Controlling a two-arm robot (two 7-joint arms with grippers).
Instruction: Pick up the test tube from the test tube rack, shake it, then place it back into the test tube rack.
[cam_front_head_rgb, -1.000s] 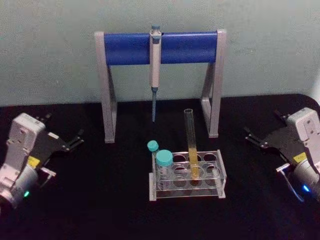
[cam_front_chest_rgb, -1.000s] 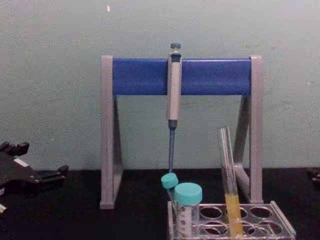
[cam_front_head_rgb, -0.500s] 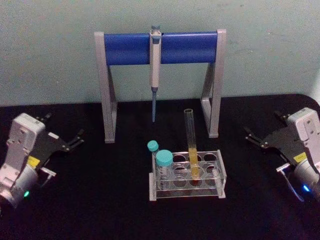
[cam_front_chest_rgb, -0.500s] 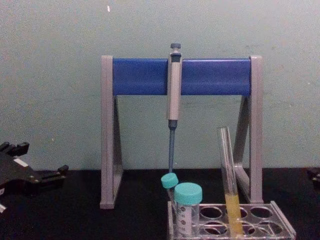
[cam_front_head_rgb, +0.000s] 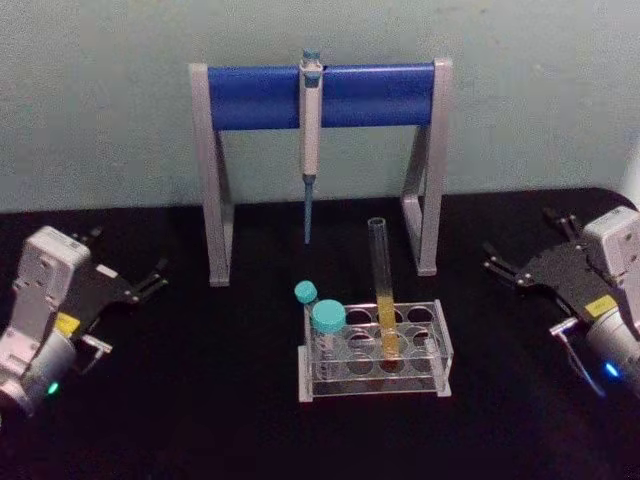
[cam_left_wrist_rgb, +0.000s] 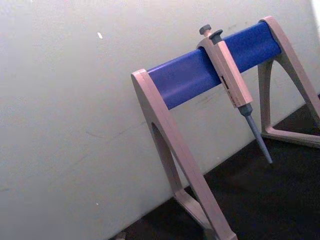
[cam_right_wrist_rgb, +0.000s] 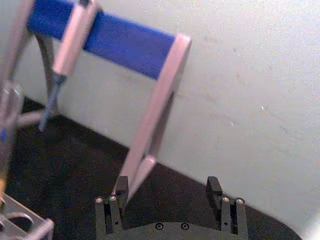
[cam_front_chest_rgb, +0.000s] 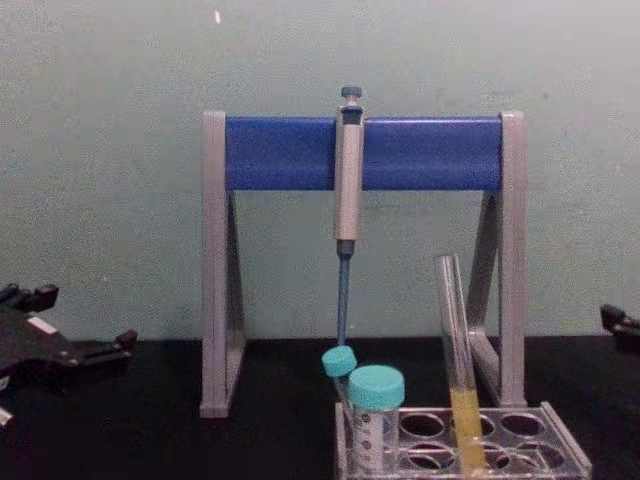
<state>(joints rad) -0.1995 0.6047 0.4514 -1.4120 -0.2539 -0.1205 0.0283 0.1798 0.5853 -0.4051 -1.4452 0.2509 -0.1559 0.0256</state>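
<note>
Head view puts the right gripper (cam_front_head_rgb: 520, 242) slightly farther inward than half a second ago, with its fingers spread wide and nothing between them, well apart from the test tube rack (cam_front_head_rgb: 443, 352). The test tube (cam_front_head_rgb: 381, 270) stands in that rack as before, leaning slightly. The left gripper (cam_front_head_rgb: 128, 250) sits unchanged at the left, likewise spread and empty.

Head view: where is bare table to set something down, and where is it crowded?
Bare black table lies between the left hand and the test tube rack, between the rack and the right hand, and along the front edge. Crowded: the rack and the pipette stand behind it.
</note>
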